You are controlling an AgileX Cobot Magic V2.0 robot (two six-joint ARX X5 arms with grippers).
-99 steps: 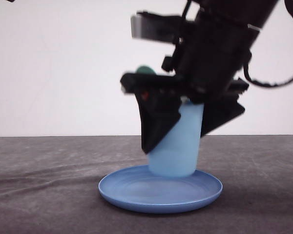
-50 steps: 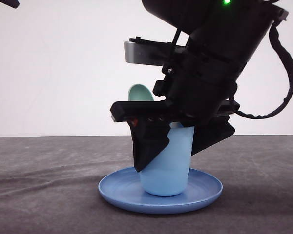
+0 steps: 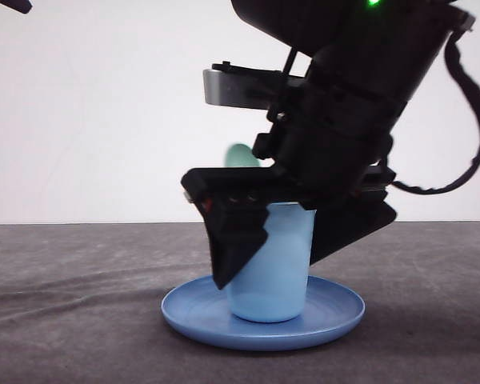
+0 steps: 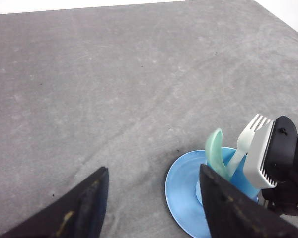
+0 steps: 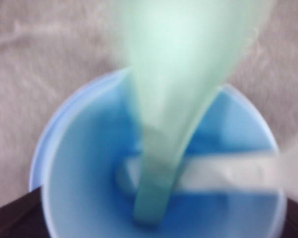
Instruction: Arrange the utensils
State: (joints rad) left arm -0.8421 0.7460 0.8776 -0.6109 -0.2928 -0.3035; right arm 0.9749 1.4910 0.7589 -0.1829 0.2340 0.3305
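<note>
Right claw point(image 3: 280, 252) hides the cup's rim point(image 3: 292, 210) — spoon point(image 5: 188, 74) blurred.

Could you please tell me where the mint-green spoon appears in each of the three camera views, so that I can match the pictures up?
Front view: the spoon shows just its bowl tip, peeking above the right gripper.
Left wrist view: it stands bowl-up in the light blue cup, beside the white fork.
Right wrist view: it is seen from above, blurred, its handle running down into the cup.
Shared landmark: the light blue cup.
</note>
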